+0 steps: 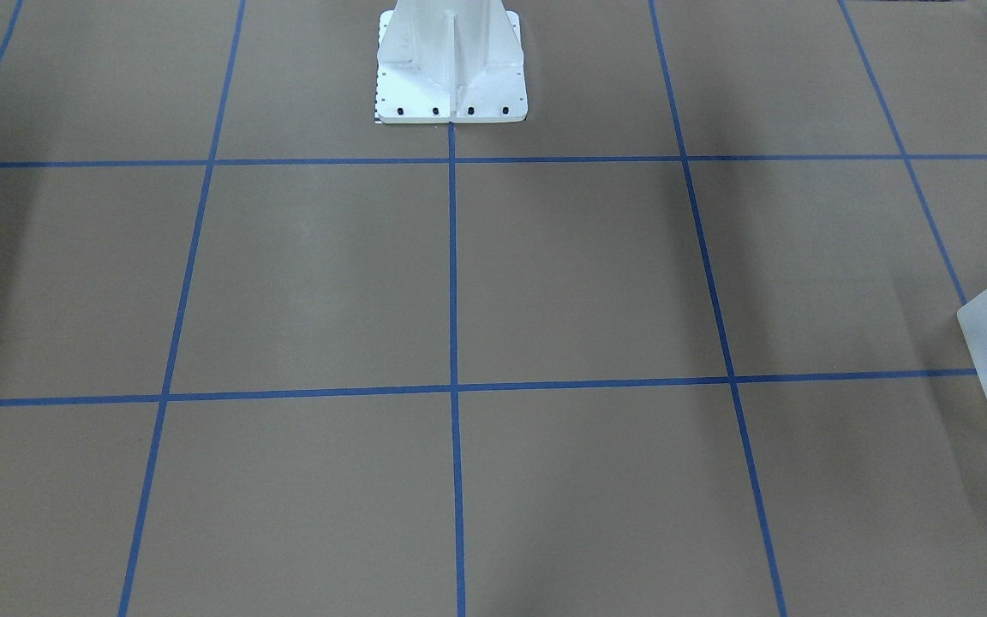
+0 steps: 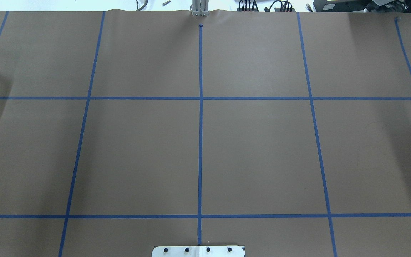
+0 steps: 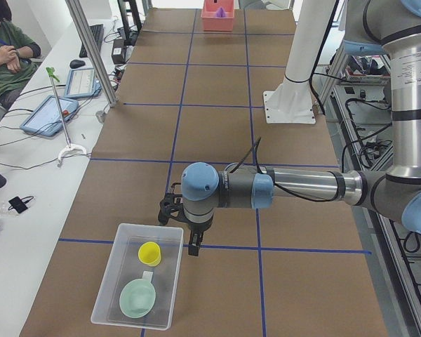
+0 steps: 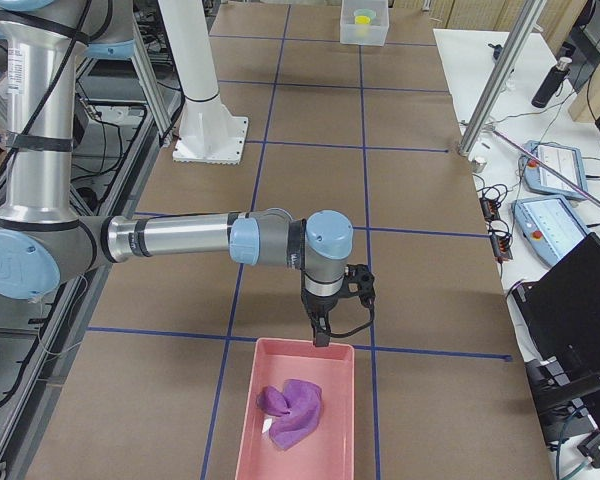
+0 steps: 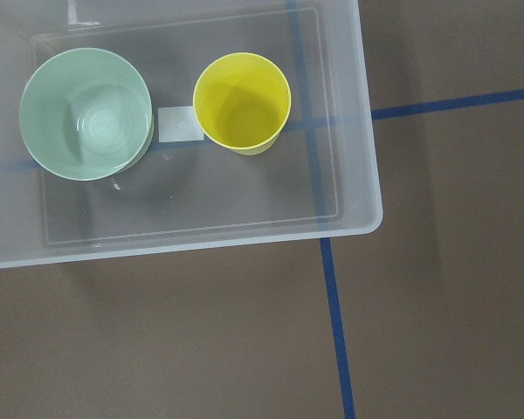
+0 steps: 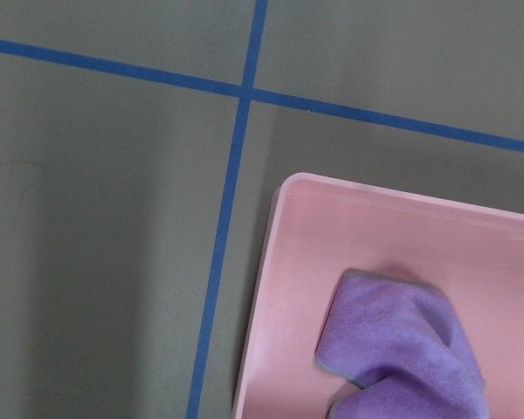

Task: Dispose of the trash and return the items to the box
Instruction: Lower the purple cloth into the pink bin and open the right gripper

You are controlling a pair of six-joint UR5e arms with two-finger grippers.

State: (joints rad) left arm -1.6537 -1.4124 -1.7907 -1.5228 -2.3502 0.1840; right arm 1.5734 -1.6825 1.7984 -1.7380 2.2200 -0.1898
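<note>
The robot's left pincer [image 3: 194, 247] hangs just off the right rim of the box [image 3: 105, 303], whose two items sit side by side inside it. The yellow cup [image 5: 242, 102] is at 12 o'clock in the left wrist view and the mint-green bowl [image 5: 86, 113] at 10 o'clock. Both stand upright with mouths up, close together but apart. The box's long axis runs from 9 to 3 o'clock in that view. The left arm is by far the nearer to it.

At the opposite end of the worktop [image 2: 255, 150], the right pincer [image 4: 322, 338] hovers over the near rim of a pink tray [image 4: 248, 440] that holds a crumpled purple cloth [image 6: 402, 340]. Both pincers are open.

The worktop is brown paper gridded with blue tape [image 2: 200, 142]. An operator [image 3: 7, 49] sits at a side desk. Judging by how things lie, little or nothing remains to be sorted.
</note>
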